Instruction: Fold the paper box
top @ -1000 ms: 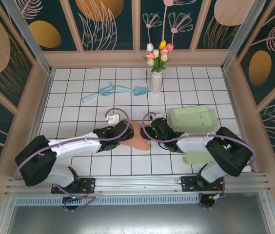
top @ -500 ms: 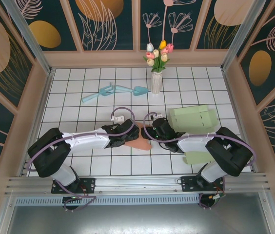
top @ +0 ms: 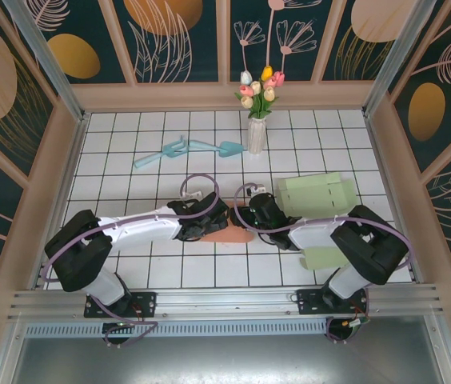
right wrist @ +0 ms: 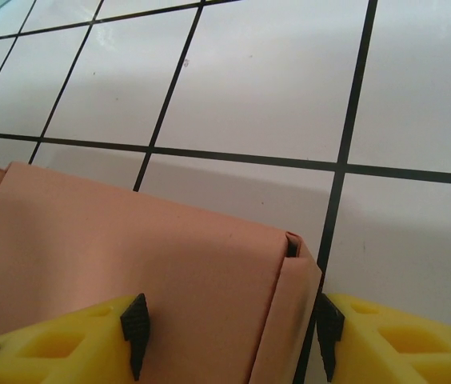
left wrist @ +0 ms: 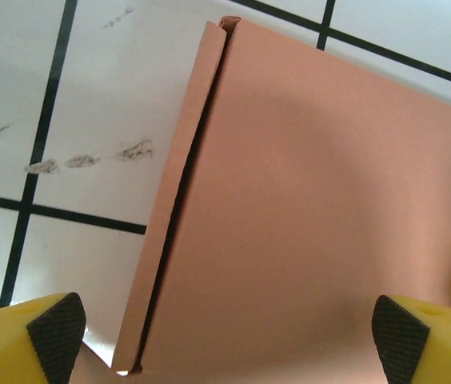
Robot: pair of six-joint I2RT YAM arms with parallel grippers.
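Observation:
The salmon paper box [top: 227,234] lies on the tiled table between my two grippers. In the left wrist view its broad panel [left wrist: 313,224] spreads under the open left gripper [left wrist: 227,340], with a narrow side flap [left wrist: 179,200] folded up along its left edge; the black pads [left wrist: 56,334] stand far apart at the bottom corners. The right gripper [right wrist: 232,332] is open over the box's far corner [right wrist: 289,248]. One of its pads [right wrist: 136,330] is above the panel, the other sits at the folded flap's outer edge.
A flat pale green box sheet [top: 317,194] lies to the right, and another green piece [top: 325,258] lies beside the right arm. A vase of tulips [top: 257,134] and light blue scoops [top: 185,150] stand further back. Wooden walls enclose the table.
The left arm has swung in and reached right onto the box. Less of the salmon box shows from above, now a low strip between the two grippers. The right arm has hardly moved.

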